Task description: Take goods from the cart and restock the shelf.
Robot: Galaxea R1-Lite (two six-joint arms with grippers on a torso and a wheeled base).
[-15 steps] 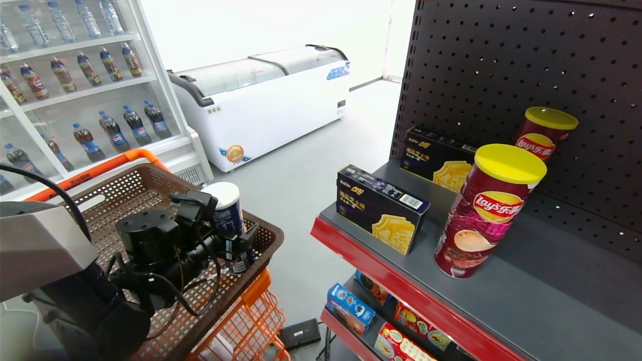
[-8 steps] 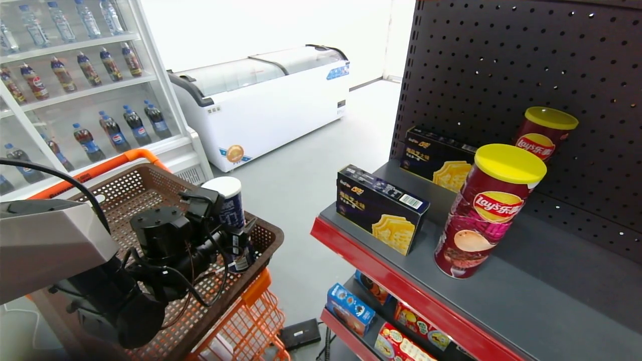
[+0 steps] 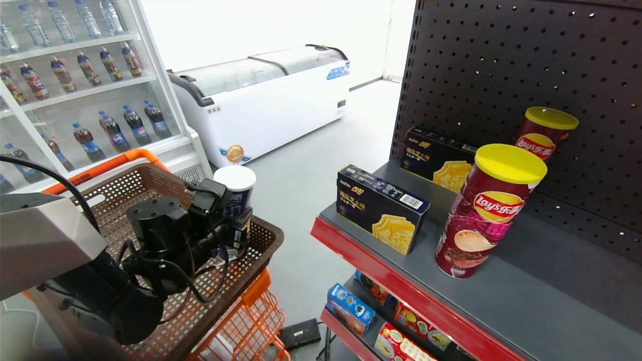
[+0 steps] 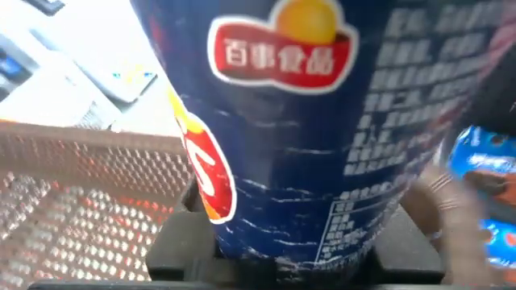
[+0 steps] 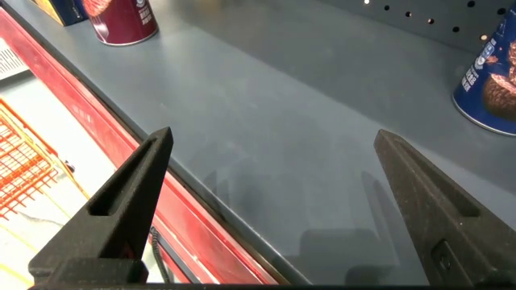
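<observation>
A blue chip can (image 3: 235, 193) with a white lid is held upright by my left gripper (image 3: 231, 213), which is shut on it just above the brown cart basket (image 3: 263, 235). Seen from the left wrist, the blue can (image 4: 306, 137) stands between the fingers, with basket mesh (image 4: 72, 201) behind it. To the right lies the grey shelf (image 3: 526, 296), with two dark biscuit boxes (image 3: 381, 208) and two red chip cans (image 3: 489, 210) on it. My right gripper (image 5: 274, 138) hangs open above a bare stretch of shelf (image 5: 266, 97), with nothing between its fingers.
The shelf has a red front edge (image 3: 401, 291) and a black pegboard back (image 3: 501, 65). More snack packs (image 3: 351, 308) fill the lower tier. A red can (image 5: 122, 20) and a blue can (image 5: 492, 76) stand on the shelf in the right wrist view. A drinks fridge (image 3: 75, 75) and chest freezer (image 3: 271, 100) stand behind.
My left gripper has lifted the blue can up and a little to the right, so its lid now rises well above the basket rim. The shelf goods have not moved.
</observation>
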